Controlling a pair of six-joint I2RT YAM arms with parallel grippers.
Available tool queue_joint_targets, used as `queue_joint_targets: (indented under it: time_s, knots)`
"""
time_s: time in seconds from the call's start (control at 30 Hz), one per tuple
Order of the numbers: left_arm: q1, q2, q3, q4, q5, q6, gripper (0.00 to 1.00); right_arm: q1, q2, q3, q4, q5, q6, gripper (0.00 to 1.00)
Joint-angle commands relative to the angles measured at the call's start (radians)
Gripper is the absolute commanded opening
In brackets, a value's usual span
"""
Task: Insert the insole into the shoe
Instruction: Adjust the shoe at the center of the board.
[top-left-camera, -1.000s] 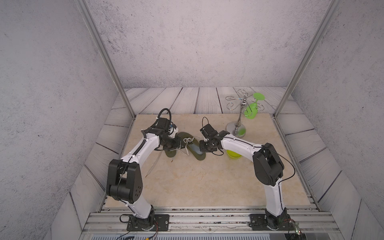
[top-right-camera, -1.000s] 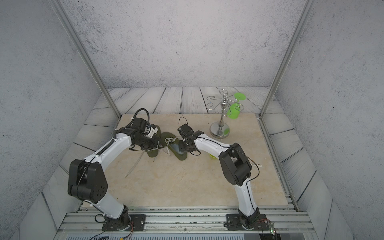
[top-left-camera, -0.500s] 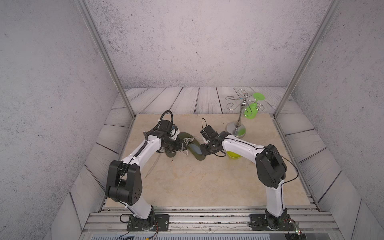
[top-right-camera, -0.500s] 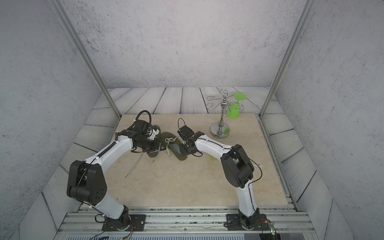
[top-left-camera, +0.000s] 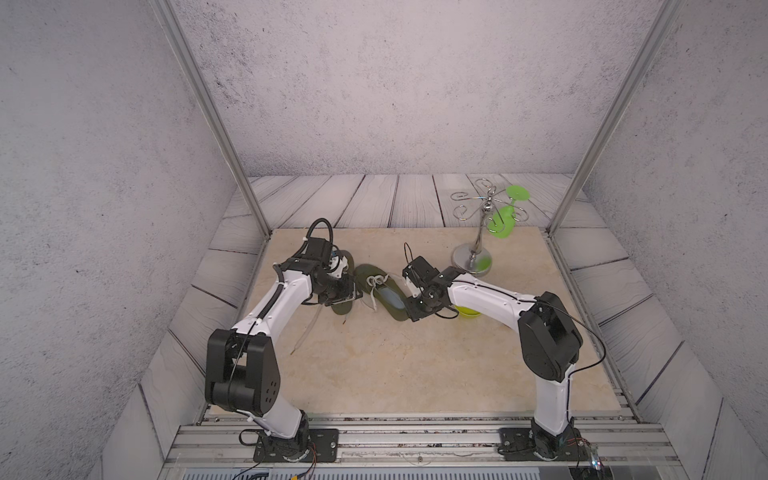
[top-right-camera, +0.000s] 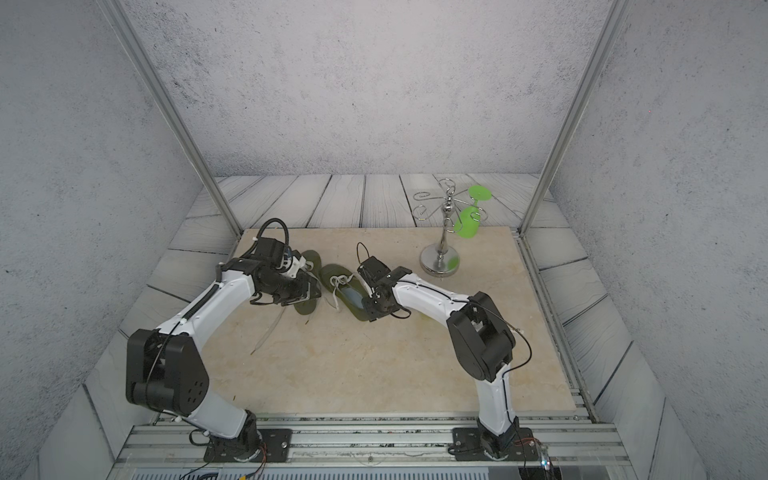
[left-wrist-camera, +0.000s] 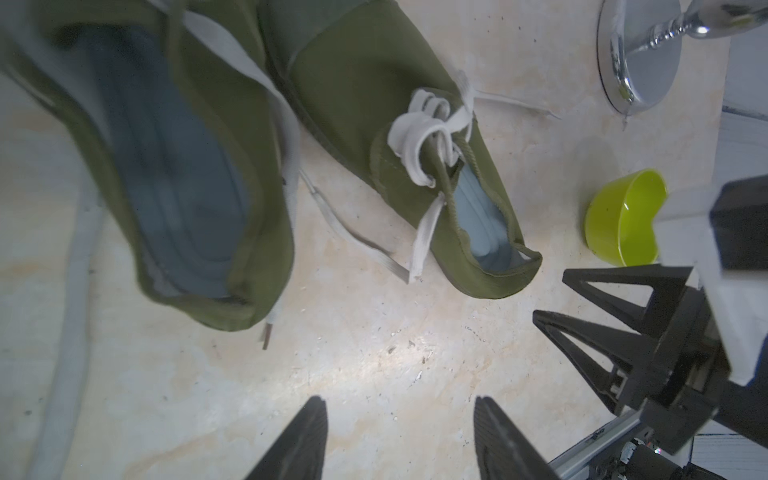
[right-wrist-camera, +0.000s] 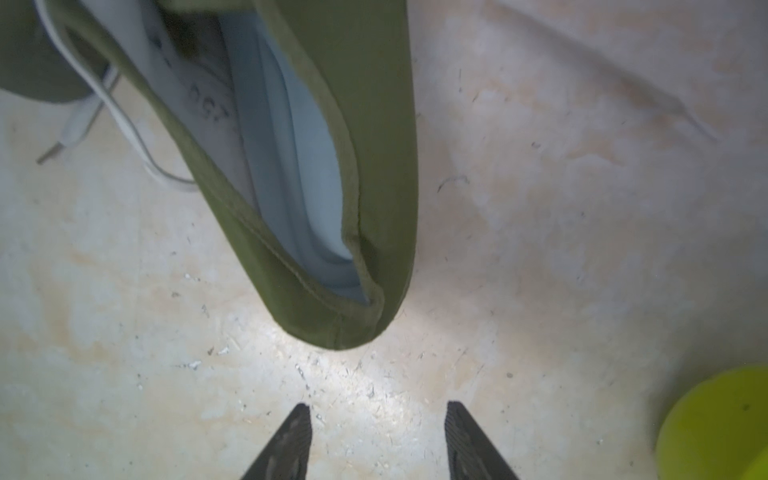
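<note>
An olive shoe (top-left-camera: 384, 297) (top-right-camera: 348, 293) (left-wrist-camera: 374, 108) with white laces lies mid-table. A pale blue insole (left-wrist-camera: 484, 226) (right-wrist-camera: 299, 166) lies inside it, down to the heel (right-wrist-camera: 340, 320). My right gripper (top-left-camera: 412, 312) (top-right-camera: 372, 311) (right-wrist-camera: 378, 415) is open over bare table just behind that heel, holding nothing. A second olive shoe (top-left-camera: 343, 307) (left-wrist-camera: 174, 166), with a blue-grey insole (left-wrist-camera: 174, 174) in it, lies to the left, partly under my left gripper (top-left-camera: 347, 297) (top-right-camera: 309, 291) (left-wrist-camera: 399, 411). That gripper is open and empty above the table.
A lime green bowl (top-left-camera: 467, 311) (left-wrist-camera: 623, 224) (right-wrist-camera: 719, 428) sits under my right forearm. A chrome stand (top-left-camera: 473, 259) (top-right-camera: 440, 262) with a green glass (top-left-camera: 500, 222) stands at the back right. Loose laces (top-left-camera: 305, 332) trail towards the front left.
My right gripper's jaws have spread apart at the shoe's heel. The left arm has shifted slightly over the left shoe. The shoes have barely moved.
</note>
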Motion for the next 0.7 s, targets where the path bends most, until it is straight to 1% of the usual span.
queue_joint_targets:
  time_s: [0.0,0.2,0.33,0.47,0.67]
  knots:
    - [0.065,-0.03,0.033,-0.065,0.021,0.051,0.6,0.008,-0.078,-0.043,0.031,-0.023,-0.058,0.56]
    - [0.156,-0.044,0.034,-0.104,0.056,0.093,0.6,0.011,-0.04,-0.118,0.148,-0.05,-0.174,0.58]
    - [0.196,-0.052,0.027,-0.121,0.068,0.114,0.6,0.011,0.019,-0.092,0.188,-0.047,-0.219,0.58]
    - [0.233,-0.051,0.018,-0.122,0.073,0.124,0.6,0.011,0.074,-0.039,0.198,-0.047,-0.229,0.58]
    - [0.279,-0.009,0.027,-0.104,0.102,0.126,0.6,0.017,0.139,0.034,0.204,-0.083,-0.182,0.57]
